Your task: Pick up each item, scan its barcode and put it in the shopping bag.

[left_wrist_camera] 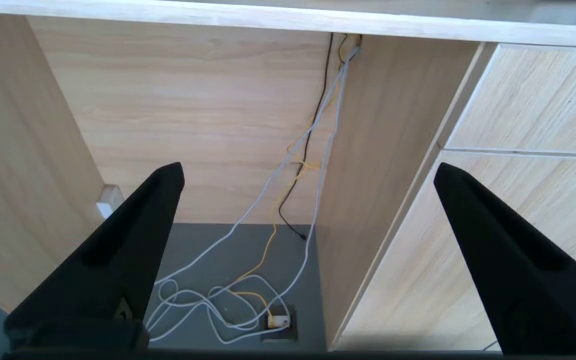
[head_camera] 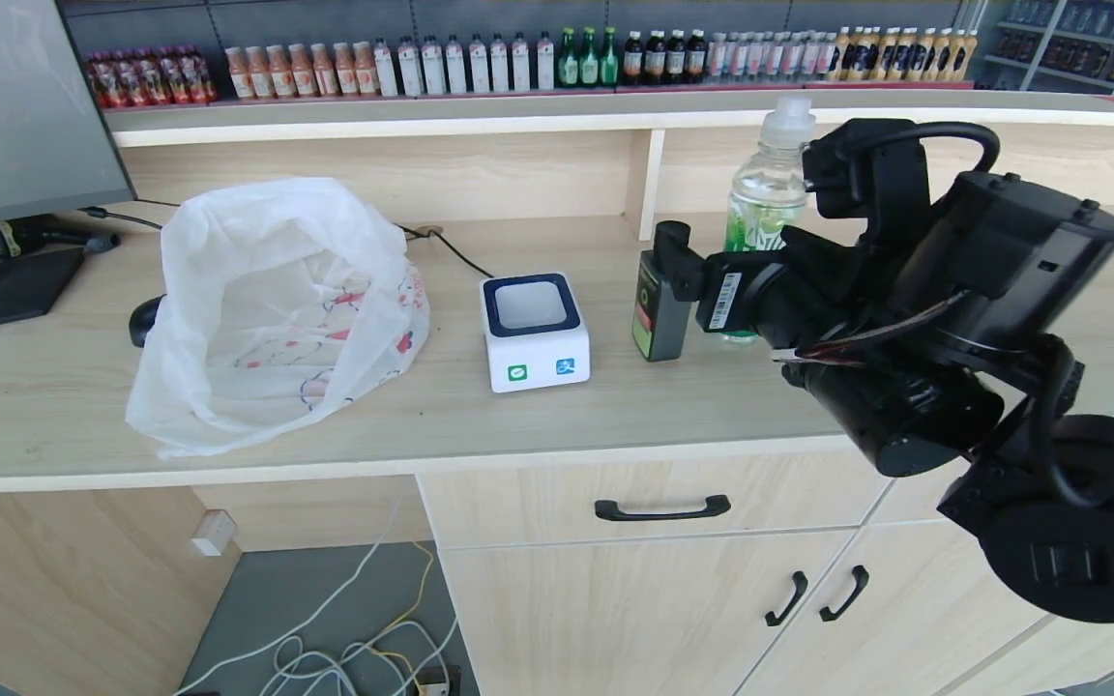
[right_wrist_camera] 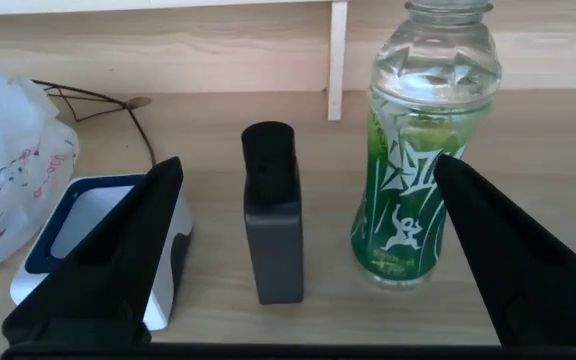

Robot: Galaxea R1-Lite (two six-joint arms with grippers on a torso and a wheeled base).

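You are looking at a shop's checkout. A long shelf [head_camera: 373, 108] behind the wooden counter [head_camera: 54, 387] is carrying rows of bottled drinks [head_camera: 480, 66], and more stocked racks [head_camera: 1050, 43] are showing at the far right. A white scanner box [head_camera: 535, 333] is sitting beside a shopping bag [head_camera: 267, 290], and a monitor [head_camera: 15, 106] is standing at the left end. The dark thing [head_camera: 40, 237] lying behind its foot may be a handheld scanner.

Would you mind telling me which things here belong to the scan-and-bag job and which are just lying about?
For the job:
shopping bag
white scanner box
dark flat container
clear green-labelled bottle

Lying about:
monitor
mouse
shelf bottles
floor cables
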